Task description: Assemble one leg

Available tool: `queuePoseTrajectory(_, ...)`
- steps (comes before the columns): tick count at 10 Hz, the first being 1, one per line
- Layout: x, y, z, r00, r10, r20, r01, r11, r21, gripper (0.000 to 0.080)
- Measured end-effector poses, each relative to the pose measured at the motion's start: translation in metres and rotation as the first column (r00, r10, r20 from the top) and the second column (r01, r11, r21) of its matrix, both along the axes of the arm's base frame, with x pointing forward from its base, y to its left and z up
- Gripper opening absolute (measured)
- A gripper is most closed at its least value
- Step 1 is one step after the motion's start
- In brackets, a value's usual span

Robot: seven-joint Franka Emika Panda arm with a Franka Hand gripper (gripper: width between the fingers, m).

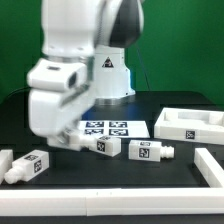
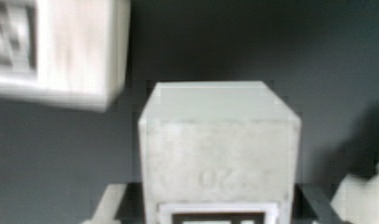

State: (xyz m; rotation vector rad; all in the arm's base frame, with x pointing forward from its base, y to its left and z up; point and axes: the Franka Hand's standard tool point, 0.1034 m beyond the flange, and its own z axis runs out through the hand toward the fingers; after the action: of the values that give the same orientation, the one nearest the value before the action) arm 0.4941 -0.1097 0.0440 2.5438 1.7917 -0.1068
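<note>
In the wrist view one leg [image 2: 212,135], a chunky white post with a black-and-white tag at its near end, is held just above the dark table between my jaws. My gripper [image 2: 216,205] is closed on the leg. Its fingers [image 2: 122,202] stand on either side of the leg. In the exterior view the gripper [image 1: 64,142] is low over the table, left of the marker board [image 1: 110,128], and the hand hides that leg. Three more legs lie on the table: one at the left [image 1: 25,165], one by the gripper [image 1: 106,146], one further right [image 1: 150,152].
The large flat white panel [image 1: 205,120] with a raised rim lies at the exterior view's right. A white frame edge [image 1: 210,172] runs along the front right. Another tagged leg also shows in the wrist view [image 2: 61,50], with another white part at the picture's edge [image 2: 372,180].
</note>
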Motion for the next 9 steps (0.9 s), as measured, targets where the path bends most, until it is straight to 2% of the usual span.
queuePoseTrajectory(1, -0.023, -0.022, 0.008, 0.999, -0.033, -0.010, 0.033, 0.999, -0.009, 0.0267)
queuePoseTrajectory(2, -0.043, -0.039, 0.006, 0.999, -0.034, -0.014, 0.033, 0.999, -0.010, 0.0267)
queuePoseTrajectory(3, -0.073, -0.059, -0.006, 0.998, -0.053, -0.035, 0.053, 0.999, -0.009, 0.0267)
queuePoseTrajectory(4, -0.094, -0.069, -0.019, 0.995, -0.084, -0.052, 0.084, 0.996, -0.006, 0.0267)
queuePoseTrajectory(5, -0.098, -0.068, -0.028, 0.994, -0.091, -0.066, 0.091, 0.996, -0.005, 0.0267)
queuePoseTrajectory(6, -0.093, -0.065, -0.032, 0.994, -0.082, -0.069, 0.081, 0.997, -0.005, 0.0268)
queuePoseTrajectory(9, -0.088, -0.066, -0.031, 0.994, -0.085, -0.064, 0.085, 0.996, -0.008, 0.0275)
